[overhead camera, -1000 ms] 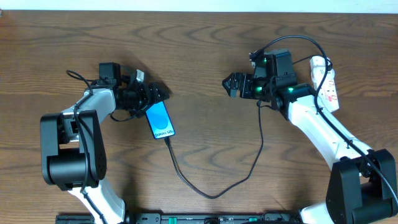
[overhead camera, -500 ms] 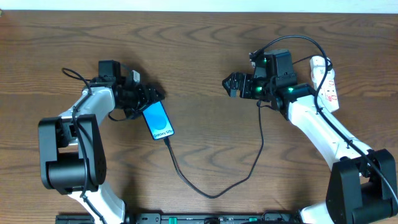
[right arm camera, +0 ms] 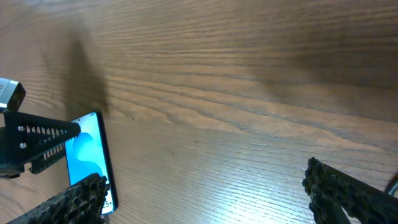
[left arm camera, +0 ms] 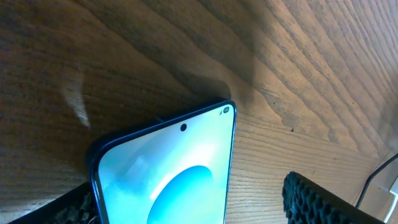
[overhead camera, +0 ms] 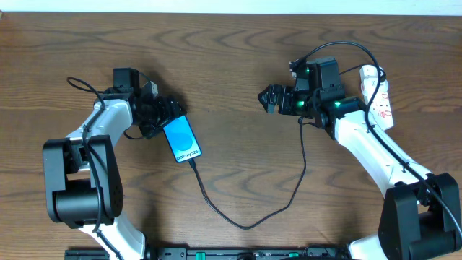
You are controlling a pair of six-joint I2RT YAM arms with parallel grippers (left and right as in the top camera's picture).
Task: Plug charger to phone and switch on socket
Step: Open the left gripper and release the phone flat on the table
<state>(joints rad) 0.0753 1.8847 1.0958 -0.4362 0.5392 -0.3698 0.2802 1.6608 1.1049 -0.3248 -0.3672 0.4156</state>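
The phone [overhead camera: 181, 139] lies flat on the wooden table with its light blue screen up; it also shows in the left wrist view [left arm camera: 168, 168] and the right wrist view [right arm camera: 87, 155]. The charger [overhead camera: 245, 225], a thin black cable, meets the phone's lower edge and loops across the table towards the right arm. My left gripper [overhead camera: 172, 112] is open at the phone's top end, one finger on each side, with a gap on the right. My right gripper [overhead camera: 271, 97] is open and empty, well right of the phone. The socket [overhead camera: 380, 97] lies at the far right.
The socket's black cord [overhead camera: 369, 72] and the right arm's thick black cable [overhead camera: 339, 47] lie at the back right. Bare wooden table [overhead camera: 231, 79] lies between the two grippers.
My left gripper has shifted slightly to the left, still astride the phone's top end. The phone's top end has shifted slightly left. The right arm has not moved.
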